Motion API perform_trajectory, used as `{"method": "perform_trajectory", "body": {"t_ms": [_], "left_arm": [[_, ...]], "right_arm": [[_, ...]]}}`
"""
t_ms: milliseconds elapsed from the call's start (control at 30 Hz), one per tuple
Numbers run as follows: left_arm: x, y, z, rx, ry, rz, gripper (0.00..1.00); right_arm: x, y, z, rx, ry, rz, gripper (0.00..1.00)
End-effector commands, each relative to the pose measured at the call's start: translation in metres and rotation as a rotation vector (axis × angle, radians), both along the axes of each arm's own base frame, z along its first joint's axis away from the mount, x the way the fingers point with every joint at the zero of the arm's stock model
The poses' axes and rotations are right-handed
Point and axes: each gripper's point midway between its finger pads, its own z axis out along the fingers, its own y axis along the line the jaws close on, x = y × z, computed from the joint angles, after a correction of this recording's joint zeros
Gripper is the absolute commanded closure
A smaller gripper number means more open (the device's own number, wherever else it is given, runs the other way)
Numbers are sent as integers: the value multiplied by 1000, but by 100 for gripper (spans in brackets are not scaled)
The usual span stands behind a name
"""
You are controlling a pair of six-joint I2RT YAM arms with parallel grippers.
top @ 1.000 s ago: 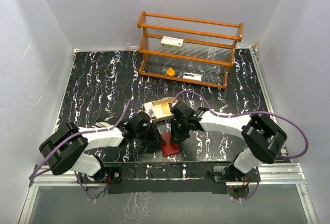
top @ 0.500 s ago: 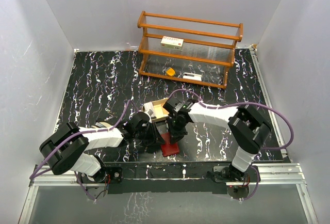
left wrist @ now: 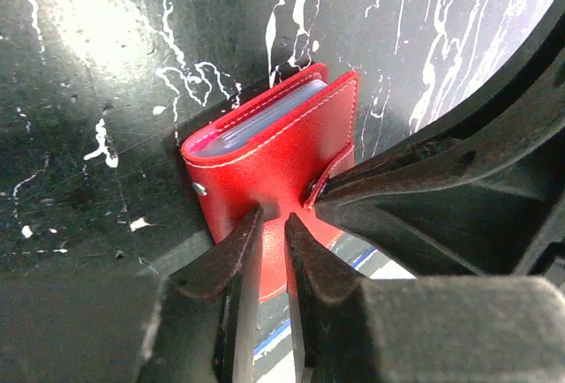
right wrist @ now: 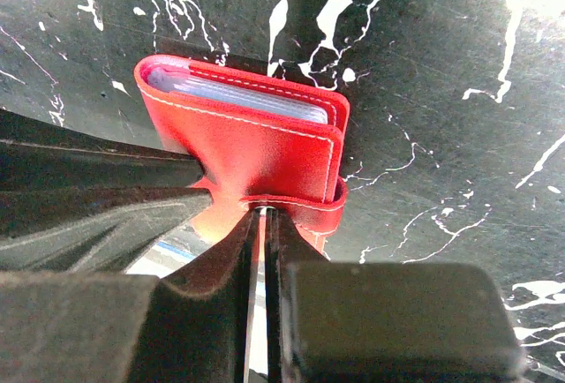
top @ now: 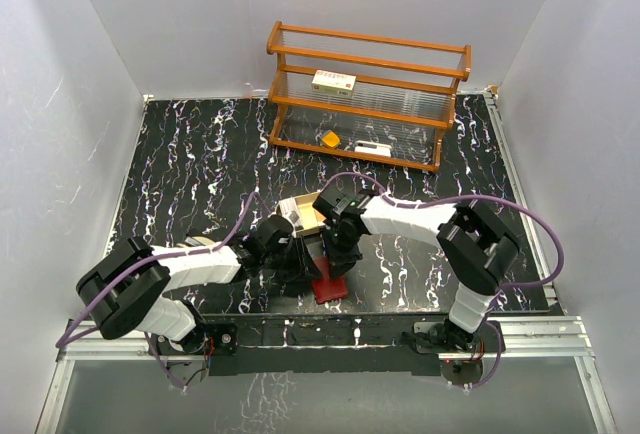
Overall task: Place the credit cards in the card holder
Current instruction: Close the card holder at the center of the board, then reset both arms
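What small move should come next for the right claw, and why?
Probably let go of the strap of the card holder. The holder is folded shut, the right claw pinches the strap, and the left claw is at the holder too.

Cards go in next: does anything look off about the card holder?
The red card holder is folded closed, its strap pinched by the right hand, the left hand at its cover edge. Closed, it can hardly be filled.

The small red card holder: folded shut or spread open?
Folded shut: the red card holder shows both covers together, clear pockets sandwiched between.
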Motion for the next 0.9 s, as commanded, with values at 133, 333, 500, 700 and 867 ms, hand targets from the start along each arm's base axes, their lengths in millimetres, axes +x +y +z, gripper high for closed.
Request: {"method": "perform_trajectory", "body": {"t_ms": [133,333,500,700,867], "left_arm": [[11,34,13,237,-78,40,76],[25,44,71,219,-186,116,60],[35,57,130,212,-306,161,51],[41,71,202,207,-423,166,30],[37,80,253,154,-504,175,1]], "right_arm": [[40,-2,6,-25,-289,-19,89],[50,-4,73,89,-434,-94,76],[52,-18,126,170,-546,-168,62],[57,-46,200,250,-729,-273,40],[55,-62,251,325,-828,-312,9]]}}
